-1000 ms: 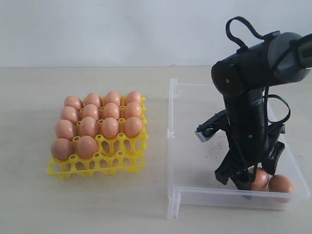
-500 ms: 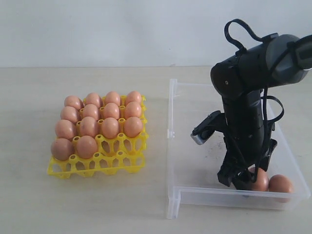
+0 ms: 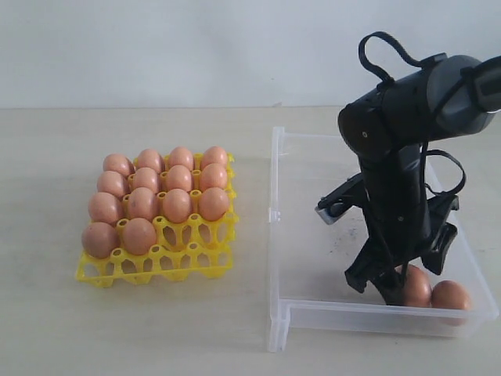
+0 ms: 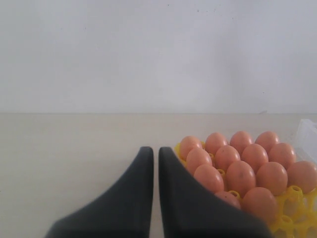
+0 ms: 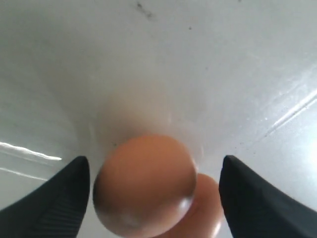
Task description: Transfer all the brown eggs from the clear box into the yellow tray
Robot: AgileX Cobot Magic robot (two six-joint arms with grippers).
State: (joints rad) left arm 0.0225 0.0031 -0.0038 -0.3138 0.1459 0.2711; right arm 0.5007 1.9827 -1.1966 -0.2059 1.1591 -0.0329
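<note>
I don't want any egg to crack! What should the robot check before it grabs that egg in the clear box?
1. Right fingers open: ok, they stand wide apart.
2. Egg between them: ok, one finger on each side.
3. Other egg out of the way: cannot tell; it lies very close to the first one in the clear box.
4. Free cups in the yellow tray: ok, its front cups are empty.
5. Left fingers clear of the tray: ok, shut, and nowhere over the tray in the exterior view.
</note>
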